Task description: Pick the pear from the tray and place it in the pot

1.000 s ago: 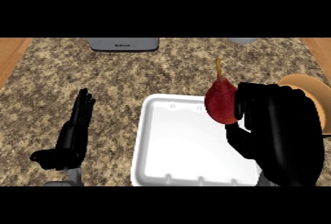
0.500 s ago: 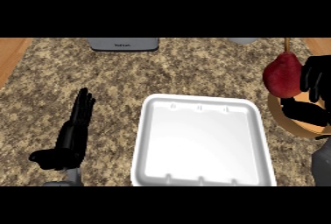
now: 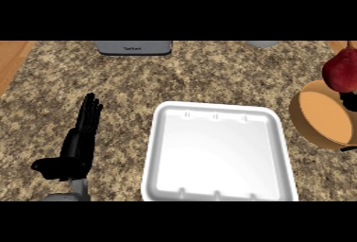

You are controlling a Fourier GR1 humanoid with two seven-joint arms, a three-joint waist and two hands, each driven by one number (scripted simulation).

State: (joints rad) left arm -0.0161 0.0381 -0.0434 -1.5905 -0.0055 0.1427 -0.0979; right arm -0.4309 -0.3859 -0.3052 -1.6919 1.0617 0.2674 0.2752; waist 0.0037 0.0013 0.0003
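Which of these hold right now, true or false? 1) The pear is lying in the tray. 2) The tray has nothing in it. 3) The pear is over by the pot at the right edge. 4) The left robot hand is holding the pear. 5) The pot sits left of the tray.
1) False: the pear is up above the pot's rim, off the tray.
2) True.
3) True: it shows over the far rim of the pot.
4) False: the left robot hand is open, resting left of the tray and holding nothing.
5) False: the pot sits right of the tray.
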